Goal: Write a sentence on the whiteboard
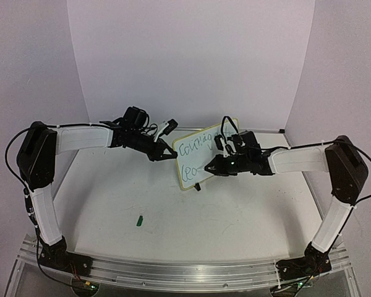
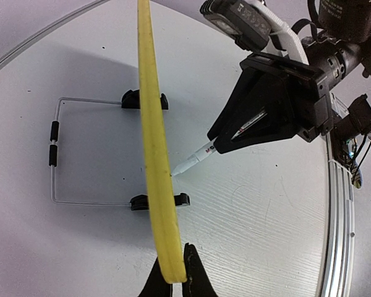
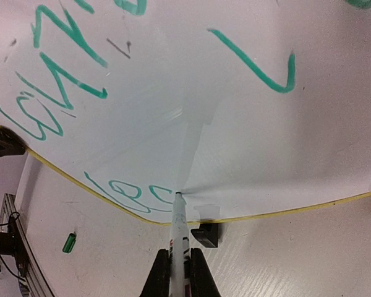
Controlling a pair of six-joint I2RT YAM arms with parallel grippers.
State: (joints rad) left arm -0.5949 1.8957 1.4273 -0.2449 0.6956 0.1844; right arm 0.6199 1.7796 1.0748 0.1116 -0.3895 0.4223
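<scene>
The whiteboard (image 1: 201, 154) stands upright at mid-table, white with a pale-yellow rim; it also shows in the right wrist view (image 3: 247, 142). Green handwriting, the sentence (image 1: 198, 148), runs in two slanted lines; the lower line (image 3: 130, 189) holds a few letters. My left gripper (image 1: 167, 154) is shut on the board's yellow edge (image 2: 157, 154), pinching it at the jaws (image 2: 173, 278). My right gripper (image 3: 179, 272) is shut on a white marker (image 3: 179, 235) whose tip touches the board's face near the lower edge. The marker also shows in the left wrist view (image 2: 195, 156).
A small green marker cap (image 1: 139, 219) lies on the table in front of the board, also in the right wrist view (image 3: 68, 242). The board's wire stand (image 2: 52, 154) and black feet (image 2: 145, 99) rest on the table. A purple backdrop surrounds the table.
</scene>
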